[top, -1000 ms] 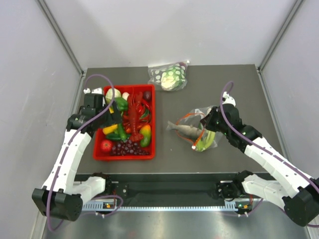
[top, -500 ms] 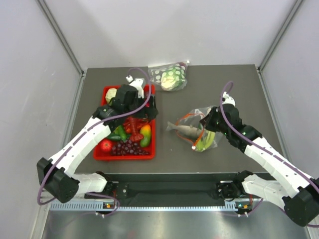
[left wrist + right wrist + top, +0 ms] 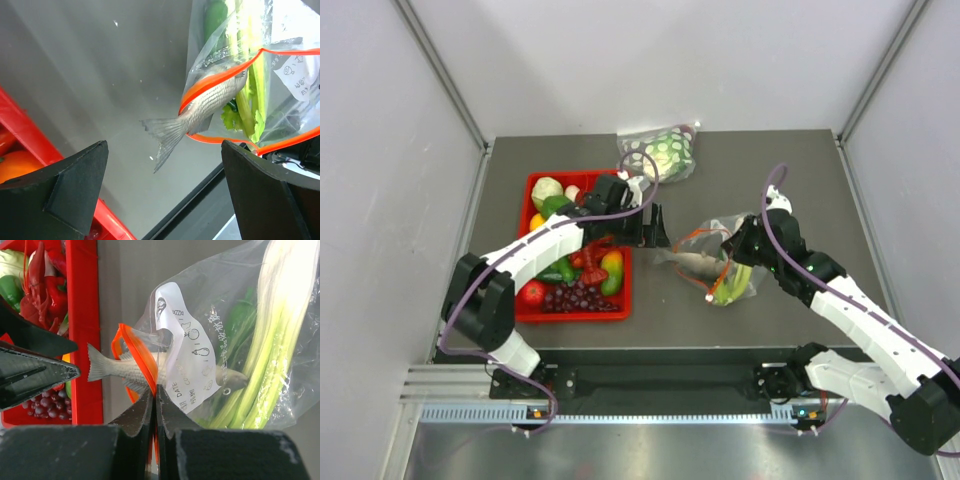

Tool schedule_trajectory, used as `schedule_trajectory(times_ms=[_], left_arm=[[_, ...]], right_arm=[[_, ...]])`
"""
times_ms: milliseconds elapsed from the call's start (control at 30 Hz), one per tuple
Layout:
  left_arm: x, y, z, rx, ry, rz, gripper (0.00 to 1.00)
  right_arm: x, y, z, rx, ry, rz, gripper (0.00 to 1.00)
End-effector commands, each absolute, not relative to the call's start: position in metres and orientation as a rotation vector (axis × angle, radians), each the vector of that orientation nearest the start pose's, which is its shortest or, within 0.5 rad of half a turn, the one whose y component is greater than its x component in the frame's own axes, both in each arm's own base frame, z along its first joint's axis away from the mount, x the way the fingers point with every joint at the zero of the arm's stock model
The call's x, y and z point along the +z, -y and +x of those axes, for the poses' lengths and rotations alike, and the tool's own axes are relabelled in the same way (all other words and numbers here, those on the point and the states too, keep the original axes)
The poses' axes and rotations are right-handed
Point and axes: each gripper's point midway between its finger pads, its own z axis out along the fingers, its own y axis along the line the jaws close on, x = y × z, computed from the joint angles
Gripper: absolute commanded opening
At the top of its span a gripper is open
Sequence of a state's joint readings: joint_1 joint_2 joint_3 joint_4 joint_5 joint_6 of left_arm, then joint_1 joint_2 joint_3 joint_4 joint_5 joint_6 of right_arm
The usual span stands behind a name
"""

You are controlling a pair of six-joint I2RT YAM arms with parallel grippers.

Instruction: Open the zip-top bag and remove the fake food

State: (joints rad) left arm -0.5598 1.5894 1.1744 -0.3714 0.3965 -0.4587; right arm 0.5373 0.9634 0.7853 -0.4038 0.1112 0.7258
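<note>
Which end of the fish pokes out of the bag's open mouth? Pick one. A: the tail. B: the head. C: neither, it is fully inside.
A: the fish has its tail fin out past the orange zip strip, and its head end is inside the bag.

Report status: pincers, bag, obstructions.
Right pincer shut on bag at zip edge. Left pincer open, facing fish tail. Tail pokes out of bag mouth, celery inside. Nothing blocking tail.
</note>
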Motion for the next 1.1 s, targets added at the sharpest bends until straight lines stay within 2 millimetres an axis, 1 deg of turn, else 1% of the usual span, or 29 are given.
schedule_trajectory(times_ms=[0,167,333,400,433,567,700,733,833,933,1067], left_arm=[[0.165,0.306,0.305,-1.028,-2.387,0.368,0.99],[0.149,0.319,0.29,-1.063,-2.409,0.428,0.99],[0.134,0.333,0.275,-1.11,-2.445,0.46,0.96],[0.131,0.336,0.273,-1.107,-2.452,0.471,0.96],[0.127,0.337,0.273,-1.101,-2.461,0.473,0.95],[0.124,0.343,0.274,-1.099,-2.468,0.482,0.92],[0.12,0.344,0.277,-1.087,-2.477,0.482,0.83],[0.117,0.344,0.278,-1.08,-2.484,0.477,0.77],[0.114,0.344,0.279,-1.073,-2.491,0.473,0.74],[0.11,0.343,0.279,-1.07,-2.501,0.466,0.68],[0.113,0.345,0.284,-1.069,-2.479,0.445,0.66]], right_arm=[[0.204,-0.165,0.272,0.635,-2.125,0.289,0.0],[0.2,-0.166,0.271,0.635,-2.134,0.293,0.0],[0.198,-0.167,0.272,0.634,-2.139,0.292,0.0],[0.198,-0.168,0.272,0.637,-2.14,0.291,0.0],[0.198,-0.167,0.272,0.635,-2.14,0.29,0.0],[0.196,-0.167,0.272,0.633,-2.144,0.291,0.0],[0.195,-0.167,0.271,0.636,-2.145,0.291,0.0],[0.195,-0.167,0.272,0.634,-2.144,0.293,0.0],[0.194,-0.167,0.271,0.634,-2.146,0.292,0.0],[0.193,-0.168,0.271,0.643,-2.149,0.29,0.0],[0.193,-0.17,0.27,0.65,-2.15,0.287,0.0]])
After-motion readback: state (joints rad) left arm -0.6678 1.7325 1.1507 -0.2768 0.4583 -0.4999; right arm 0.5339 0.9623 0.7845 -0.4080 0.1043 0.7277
